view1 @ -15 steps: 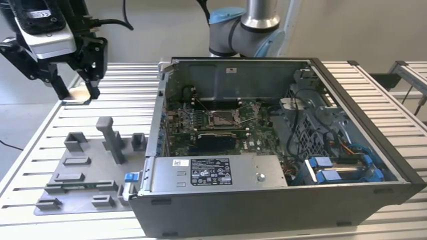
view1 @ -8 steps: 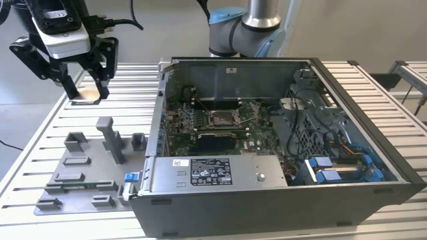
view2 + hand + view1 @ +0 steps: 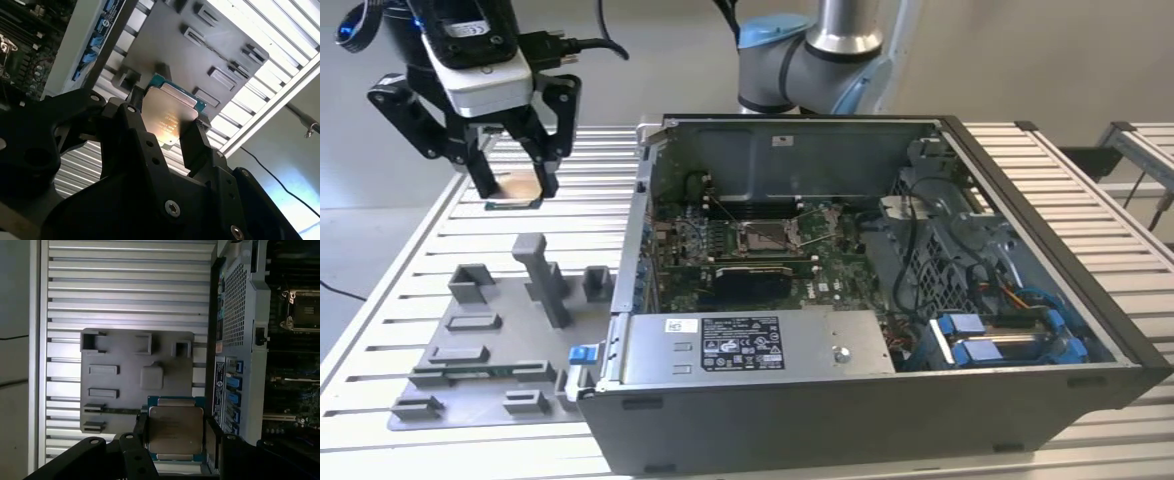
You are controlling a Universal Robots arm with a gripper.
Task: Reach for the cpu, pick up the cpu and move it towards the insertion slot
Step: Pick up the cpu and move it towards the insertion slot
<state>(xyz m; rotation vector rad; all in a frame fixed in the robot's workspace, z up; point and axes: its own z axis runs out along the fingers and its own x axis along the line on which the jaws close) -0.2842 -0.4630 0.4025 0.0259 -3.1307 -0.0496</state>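
You have the cpu [image 3: 520,188] clamped between the 2 black fingers of the gripper [image 3: 518,186], in the air above the slatted table [image 3: 400,260], to the exterior view's left of the open computer case [image 3: 1067,300] and well apart from the insertion slot [image 3: 767,237] inside it. In both wrist views the chip [image 3: 175,430] [image 3: 167,117] lies flat across the fingers, silvery face toward the cameras, a green edge around it. It is square, so no long axis. There is faint print on its lid, but you cannot read it. The grey fixture plate [image 3: 135,375] sits on the table below. The case carries a white label [image 3: 740,343] and a black-and-white sticker [image 3: 232,390] – their text is too small to make out.
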